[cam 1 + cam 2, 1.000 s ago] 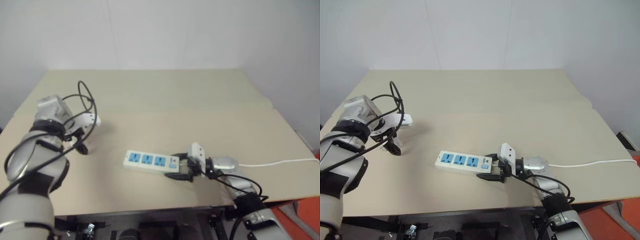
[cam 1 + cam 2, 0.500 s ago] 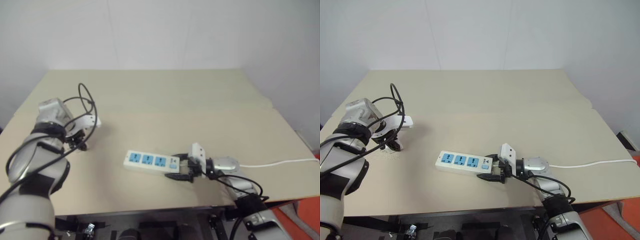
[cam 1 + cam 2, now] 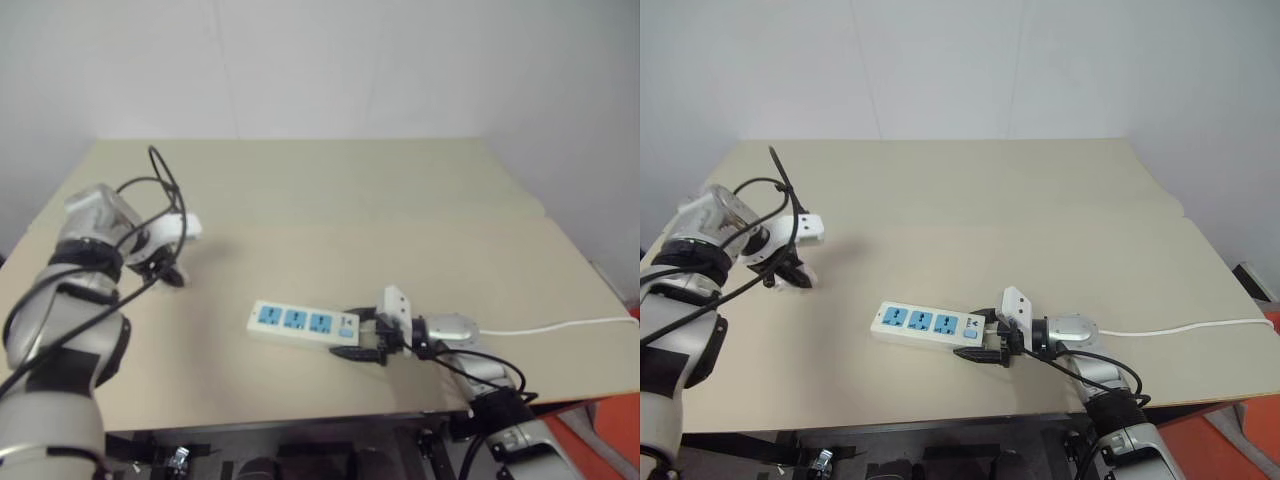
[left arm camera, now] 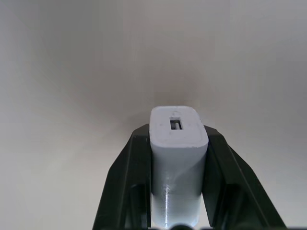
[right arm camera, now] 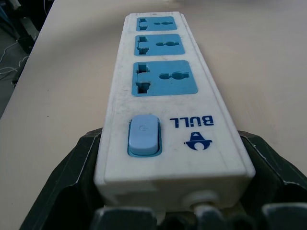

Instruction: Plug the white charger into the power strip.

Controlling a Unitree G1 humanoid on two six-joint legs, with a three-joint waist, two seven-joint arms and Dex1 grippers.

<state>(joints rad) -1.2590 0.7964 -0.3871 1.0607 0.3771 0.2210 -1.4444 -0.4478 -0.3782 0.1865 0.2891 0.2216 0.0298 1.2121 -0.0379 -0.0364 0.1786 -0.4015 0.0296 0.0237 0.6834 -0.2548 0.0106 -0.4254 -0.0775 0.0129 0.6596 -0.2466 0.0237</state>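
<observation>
Beige tabletop (image 3: 400,200) against a plain pale wall — contents few. Item one: the power strip (image 3: 303,322), a flat white bar with three blue socket faces, lying near the table's near edge, its long axis running left to right, switch end and white cord (image 3: 560,325) to the right. The right gripper (image 3: 368,338) clasps that switch end, a black finger (image 5: 62,187) along each side of the bar, sockets facing up. Item two: the white charger (image 4: 177,158), pinched between the two black fingers (image 4: 122,191) of the left gripper (image 3: 790,270), its slotted end toward the wrist camera; the prongs are not visible, so their heading cannot be told. Governing relation: the charger is at the left part of the table, well apart from the strip, which lies to its right and nearer; the left arm holds it, and the leftmost socket is the closest one, so the coming move probably calls for travel rightward along the strip's axis and a prongs-down descent. Change from a second ago — the left fingers then stood open low at the tabletop and are now shut on the charger; the right gripper and strip are as they were.
</observation>
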